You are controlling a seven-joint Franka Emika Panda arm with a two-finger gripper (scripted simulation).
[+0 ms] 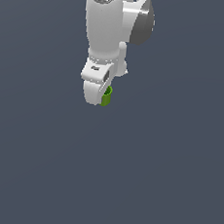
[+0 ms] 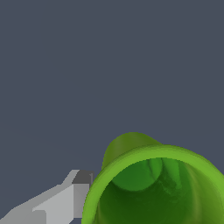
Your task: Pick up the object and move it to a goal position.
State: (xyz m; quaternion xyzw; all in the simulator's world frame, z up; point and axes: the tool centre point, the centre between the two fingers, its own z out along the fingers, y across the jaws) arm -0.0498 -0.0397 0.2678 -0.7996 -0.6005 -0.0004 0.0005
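Observation:
The object (image 1: 106, 97) is a small bright green cup, and in the exterior view it peeks out beside the lower end of the white robot hand. My gripper (image 1: 102, 100) points downward and is shut on the object. In the wrist view the object (image 2: 153, 188) fills the lower right of the frame up close, its open rim facing the camera and its hollow inside visible. One grey finger (image 2: 79, 194) presses against the outside of the rim. The other finger is hidden.
A plain dark grey surface (image 1: 165, 178) fills the rest of both views. The white arm (image 1: 106, 25) rises above the hand.

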